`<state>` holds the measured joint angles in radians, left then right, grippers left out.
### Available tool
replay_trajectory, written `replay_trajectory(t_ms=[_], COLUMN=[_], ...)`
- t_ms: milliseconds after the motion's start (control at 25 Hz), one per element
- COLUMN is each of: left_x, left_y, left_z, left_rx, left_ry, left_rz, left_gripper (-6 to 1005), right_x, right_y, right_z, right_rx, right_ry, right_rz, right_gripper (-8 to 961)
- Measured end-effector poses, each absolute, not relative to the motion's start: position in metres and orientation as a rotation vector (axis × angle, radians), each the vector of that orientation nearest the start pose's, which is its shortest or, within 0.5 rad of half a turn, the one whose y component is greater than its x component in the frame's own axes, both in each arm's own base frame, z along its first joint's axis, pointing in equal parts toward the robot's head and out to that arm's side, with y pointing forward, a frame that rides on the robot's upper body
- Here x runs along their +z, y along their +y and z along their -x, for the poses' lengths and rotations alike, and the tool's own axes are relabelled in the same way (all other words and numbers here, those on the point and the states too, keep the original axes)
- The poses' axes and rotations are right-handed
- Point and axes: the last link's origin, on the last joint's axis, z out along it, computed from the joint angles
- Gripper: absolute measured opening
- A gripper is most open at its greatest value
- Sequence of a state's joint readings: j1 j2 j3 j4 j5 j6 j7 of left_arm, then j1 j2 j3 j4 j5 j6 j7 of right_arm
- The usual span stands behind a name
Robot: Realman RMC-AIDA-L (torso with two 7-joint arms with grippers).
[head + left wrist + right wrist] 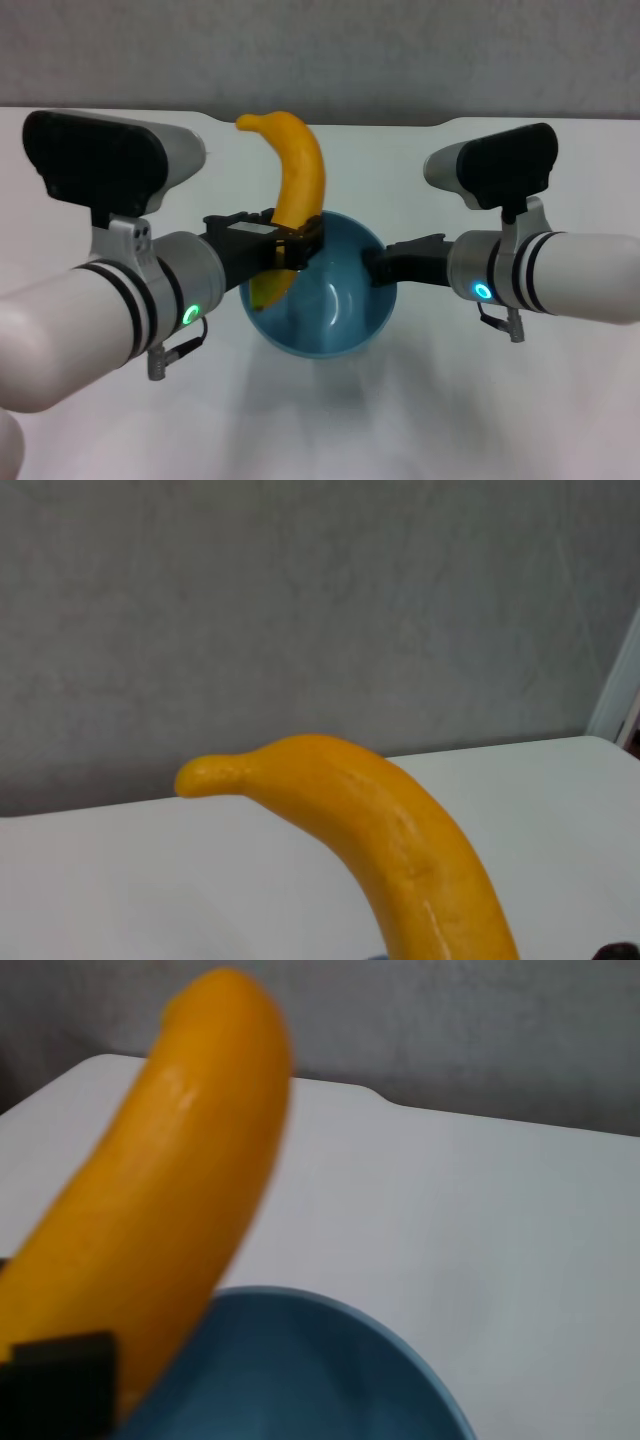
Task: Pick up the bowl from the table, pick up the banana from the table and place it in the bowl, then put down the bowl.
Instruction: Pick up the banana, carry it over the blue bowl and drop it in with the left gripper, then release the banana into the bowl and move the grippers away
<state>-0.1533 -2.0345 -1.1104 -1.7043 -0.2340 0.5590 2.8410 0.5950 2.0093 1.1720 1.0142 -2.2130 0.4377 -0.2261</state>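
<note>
The light blue bowl [335,310] is tilted towards me and held a little above the white table [520,400], with its shadow below it. My right gripper [378,265] is shut on the bowl's right rim. My left gripper [290,250] is shut on the yellow-orange banana [296,170] near its lower part. The banana stands nearly upright, its lower end above the bowl and its upper end curving up to the left. The banana is in the lower part of the left wrist view [400,830]. The right wrist view shows the banana [170,1210] over the bowl's rim [300,1305].
The table's far edge with its shallow notch [330,124] lies behind the banana, with a grey wall [400,50] beyond. Both forearms reach in from the left and right sides.
</note>
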Motion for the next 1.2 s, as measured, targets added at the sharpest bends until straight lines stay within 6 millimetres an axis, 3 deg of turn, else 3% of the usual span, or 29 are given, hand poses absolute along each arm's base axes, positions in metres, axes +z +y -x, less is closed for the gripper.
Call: replay_trajectory(t_ms=[560, 1160, 1200], left_x=[-0.052, -0.053, -0.052], left_y=[0.324, 0.324, 0.324], left_z=[0.138, 0.141, 0.143], left_rx=[-0.409, -0.412, -0.410], left_ry=[-0.953, -0.919, -0.923], left_rz=[2.131, 2.127, 2.121], left_gripper=[606, 638, 710], right_x=[-0.100, -0.098, -0.098], right_y=[0.390, 0.390, 0.390], right_z=[-0.160, -0.165, -0.165], right_rx=[0.240, 0.237, 0.237], right_ry=[0.976, 0.994, 0.995], right_rz=[2.347, 2.336, 2.335], right_gripper=[38, 39, 39])
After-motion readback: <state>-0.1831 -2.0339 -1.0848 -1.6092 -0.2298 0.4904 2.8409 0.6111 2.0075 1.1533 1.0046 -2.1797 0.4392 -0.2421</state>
